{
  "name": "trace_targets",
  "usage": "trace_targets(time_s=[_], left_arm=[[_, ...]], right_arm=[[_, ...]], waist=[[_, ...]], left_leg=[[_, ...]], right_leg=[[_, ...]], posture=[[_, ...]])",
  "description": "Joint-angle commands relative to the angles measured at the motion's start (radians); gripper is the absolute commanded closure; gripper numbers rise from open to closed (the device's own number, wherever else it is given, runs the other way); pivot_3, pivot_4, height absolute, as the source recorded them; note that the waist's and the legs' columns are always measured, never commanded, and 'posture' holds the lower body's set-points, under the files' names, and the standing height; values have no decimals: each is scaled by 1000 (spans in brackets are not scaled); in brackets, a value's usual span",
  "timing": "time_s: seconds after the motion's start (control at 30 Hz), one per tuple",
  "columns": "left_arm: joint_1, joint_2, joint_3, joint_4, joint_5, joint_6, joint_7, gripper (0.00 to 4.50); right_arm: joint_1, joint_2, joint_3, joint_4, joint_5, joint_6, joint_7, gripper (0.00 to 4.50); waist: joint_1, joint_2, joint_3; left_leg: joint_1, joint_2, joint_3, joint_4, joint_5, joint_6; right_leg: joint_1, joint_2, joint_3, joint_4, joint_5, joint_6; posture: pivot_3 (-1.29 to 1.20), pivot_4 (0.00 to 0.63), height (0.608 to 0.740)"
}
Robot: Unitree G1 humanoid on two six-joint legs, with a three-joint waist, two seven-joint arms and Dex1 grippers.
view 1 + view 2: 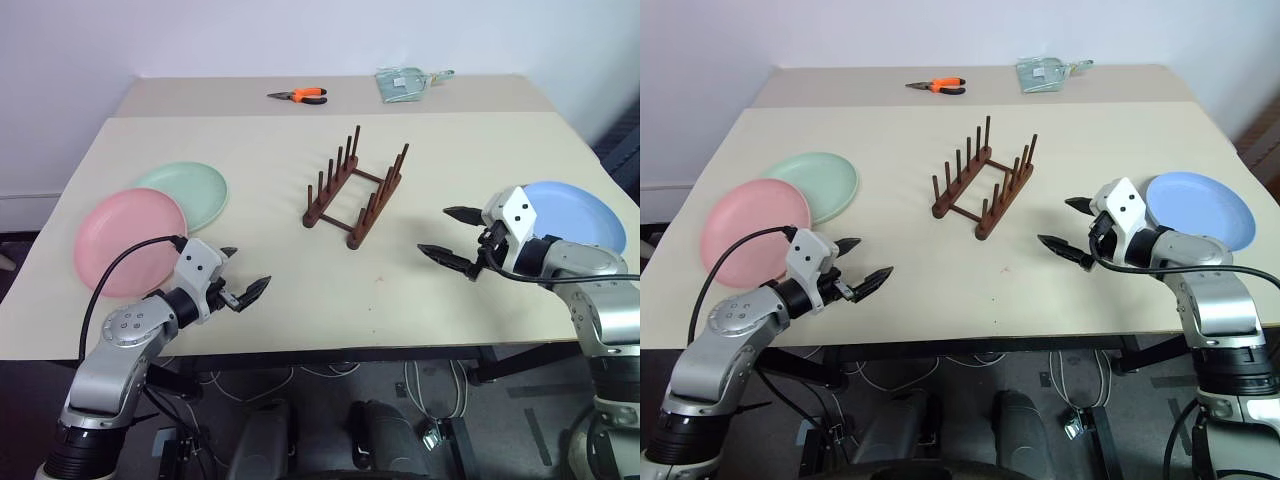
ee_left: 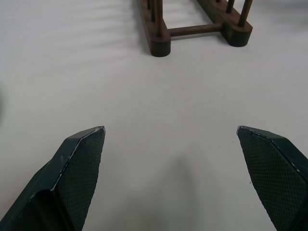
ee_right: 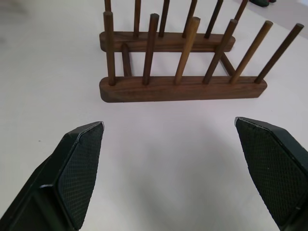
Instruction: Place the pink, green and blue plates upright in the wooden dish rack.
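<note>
The wooden dish rack (image 1: 356, 196) stands empty in the middle of the beige table (image 1: 300, 290); its pegs also rise in the right wrist view (image 3: 183, 86). At the table's left the pink plate (image 1: 128, 240) lies flat, overlapping the green plate (image 1: 188, 192) behind it. The blue plate (image 1: 575, 215) lies flat at the right edge. My left gripper (image 1: 243, 272) hovers open just right of the pink plate, nothing between its fingers. My right gripper (image 1: 452, 236) hovers open just left of the blue plate, pointing toward the rack.
Orange-handled pliers (image 1: 300, 95) and a pale green packet (image 1: 402, 82) lie on the second table pushed against the far side. Cables and a dark floor lie below the near table edge (image 1: 330, 350).
</note>
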Motion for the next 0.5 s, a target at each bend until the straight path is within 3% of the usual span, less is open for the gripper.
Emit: trace_targets(time_s=[0.03,0.13,0.23,0.37,0.5], left_arm=[[7,-1,-21,-50,-8,-4,-8,0],[-17,-41,-74,-52,-29,28,-6,0],[-90,-113,-204,-24,50,51,56,0],[-219,-252,-360,80,149,117,155,0],[-356,-439,-420,318,245,145,318,0]], right_arm=[[32,11,-10,-71,25,22,-9,42],[70,8,-5,-117,66,93,4,42],[113,13,0,-181,69,115,-11,42],[150,37,5,-278,72,131,-58,42],[172,57,14,-307,62,134,-93,42]], waist=[[0,0,0],[2,0,0],[4,0,0],[3,0,0],[2,-1,-1]], left_leg=[[0,0,0,0,0,0],[0,0,0,0,0,0],[0,0,0,0,0,0],[0,-1,0,1,0,0],[0,-1,0,1,0,0]], right_leg=[[0,0,0,0,0,0],[0,0,0,0,0,0],[0,-1,0,0,0,-1],[1,0,0,0,0,0],[1,2,0,0,0,1]], posture=[[0,150,740],[0,150,740],[0,150,740],[0,150,740],[0,150,740]])
